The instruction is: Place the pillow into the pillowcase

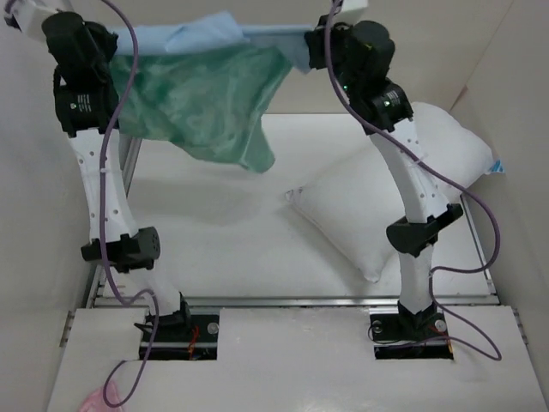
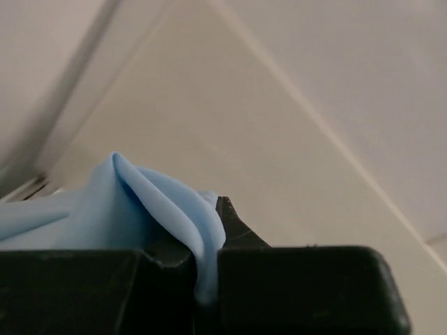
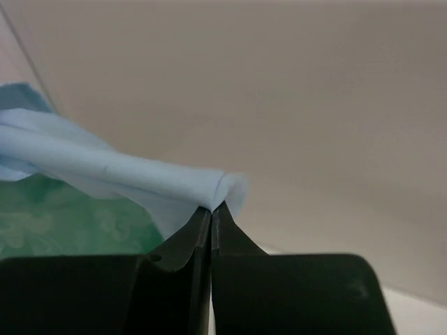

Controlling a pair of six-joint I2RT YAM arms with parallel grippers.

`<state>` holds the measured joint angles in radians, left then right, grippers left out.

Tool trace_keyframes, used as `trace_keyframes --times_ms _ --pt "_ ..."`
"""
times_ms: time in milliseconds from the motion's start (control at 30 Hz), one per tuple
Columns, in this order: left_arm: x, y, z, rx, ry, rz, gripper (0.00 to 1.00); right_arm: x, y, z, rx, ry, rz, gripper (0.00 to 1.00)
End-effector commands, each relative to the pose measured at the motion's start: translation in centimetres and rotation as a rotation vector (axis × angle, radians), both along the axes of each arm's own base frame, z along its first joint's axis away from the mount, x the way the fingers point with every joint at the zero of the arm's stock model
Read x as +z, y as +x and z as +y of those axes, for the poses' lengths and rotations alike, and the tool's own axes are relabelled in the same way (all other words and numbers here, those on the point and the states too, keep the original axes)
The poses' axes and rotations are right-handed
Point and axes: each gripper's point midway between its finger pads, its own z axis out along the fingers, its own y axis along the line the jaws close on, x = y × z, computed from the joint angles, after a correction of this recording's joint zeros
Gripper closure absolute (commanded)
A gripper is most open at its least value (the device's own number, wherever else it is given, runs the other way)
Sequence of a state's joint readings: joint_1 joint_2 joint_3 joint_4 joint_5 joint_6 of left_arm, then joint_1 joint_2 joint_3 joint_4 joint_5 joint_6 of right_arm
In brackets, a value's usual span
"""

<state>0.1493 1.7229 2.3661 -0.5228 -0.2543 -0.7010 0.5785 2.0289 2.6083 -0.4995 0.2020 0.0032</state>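
The light blue pillowcase point(image 1: 206, 34) hangs stretched between both grippers high at the back, its mint-green inner side point(image 1: 202, 107) drooping below. My left gripper point(image 1: 107, 47) is shut on its left end, seen as a blue fold point(image 2: 154, 209) between the fingers. My right gripper point(image 1: 300, 43) is shut on its right end, a pale blue roll point(image 3: 140, 178) at the fingertips. The white pillow point(image 1: 369, 202) lies flat on the table at right, partly behind the right arm, with its blue-and-white tag point(image 1: 496, 167) at the far right edge.
White walls enclose the table on the left, back and right. A metal rail point(image 1: 292, 301) runs along the table's near edge, in front of the arm bases. Purple cables trail from both arms.
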Motion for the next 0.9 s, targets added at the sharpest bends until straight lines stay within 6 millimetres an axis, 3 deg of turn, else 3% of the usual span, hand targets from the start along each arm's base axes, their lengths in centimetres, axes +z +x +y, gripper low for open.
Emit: trace_keyframes --times_ms 0,33,67,100,133,167,200,233,267,300,333,367,400,433,467,500,567,600,700,733,867 --pt "3.6 0.9 3.1 -0.026 0.107 -0.067 1.00 3.8 -0.1 -0.9 0.023 -0.021 -0.129 1.00" --pt "3.4 1.2 3.0 -0.054 0.111 -0.072 1.00 5.5 -0.3 -0.8 0.030 0.004 -0.201 1.00" --pt "3.1 1.4 2.6 -0.100 0.116 -0.076 1.00 7.6 -1.9 -1.6 0.037 0.029 -0.248 1.00" --pt "2.4 1.1 1.7 -0.143 0.121 -0.085 1.00 6.2 -1.9 -1.2 0.057 0.012 -0.227 1.00" --pt "5.7 -1.0 1.2 -0.137 0.169 -0.168 1.00 4.4 -1.3 -0.5 0.074 -0.010 -0.194 1.00" --pt "0.9 0.6 0.9 -0.182 0.147 -0.071 1.00 2.5 -1.2 -0.1 0.092 -0.041 -0.143 1.00" --pt "0.9 -0.6 0.1 -0.191 0.165 -0.071 1.00 0.1 -0.8 0.4 0.111 -0.075 -0.086 1.00" --pt "-1.1 -0.8 0.2 -0.194 0.169 -0.013 1.00 -2.1 -0.9 1.2 0.156 -0.106 -0.034 1.00" --pt "-6.4 -0.3 1.0 -0.165 0.126 0.106 1.00 -8.0 -0.6 1.8 0.185 -0.175 0.099 1.00" --pt "-9.0 -0.6 1.4 -0.145 0.116 0.164 1.00 -11.0 -0.8 2.2 0.208 -0.194 0.165 1.00" --pt "-10.3 -2.3 1.5 -0.117 0.107 0.198 1.00 -14.3 -1.9 3.5 0.265 -0.225 0.227 1.00" --pt "-17.4 -3.0 1.7 -0.093 0.018 0.333 1.00 -20.2 -3.1 3.5 0.279 -0.269 0.337 1.00" --pt "-20.5 -4.0 1.7 -0.075 -0.017 0.383 1.00 -23.0 -4.2 3.7 0.291 -0.277 0.391 1.00" --pt "-21.7 -5.7 0.9 -0.083 -0.048 0.383 1.00 -25.5 -6.0 4.6 0.321 -0.295 0.431 1.00" --pt "-24.2 -6.5 0.4 -0.085 -0.098 0.404 1.00 -31.2 -8.3 4.0 0.332 -0.336 0.538 0.96" --pt "-30.0 -7.9 -0.8 -0.097 -0.196 0.487 0.99 -31.3 -9.5 4.3 0.345 -0.317 0.526 0.91" --pt "-33.0 -10.0 -1.1 -0.063 -0.252 0.564 0.90 -33.8 -12.8 5.2 0.403 -0.325 0.588 0.76" --pt "-33.9 -11.0 -0.5 -0.011 -0.258 0.610 0.72 -35.0 -14.1 4.8 0.409 -0.334 0.616 0.58" --pt "-34.3 -12.9 0.0 0.043 -0.259 0.695 0.13 -34.8 -16.5 4.6 0.418 -0.359 0.639 0.06" --pt "-33.3 -13.0 0.3 0.059 -0.249 0.680 0.00 -33.6 -16.9 3.7 0.396 -0.362 0.631 0.00" --pt "-30.4 -12.3 -0.7 -0.007 -0.170 0.599 0.00 -27.6 -17.4 1.4 0.328 -0.378 0.531 0.00"
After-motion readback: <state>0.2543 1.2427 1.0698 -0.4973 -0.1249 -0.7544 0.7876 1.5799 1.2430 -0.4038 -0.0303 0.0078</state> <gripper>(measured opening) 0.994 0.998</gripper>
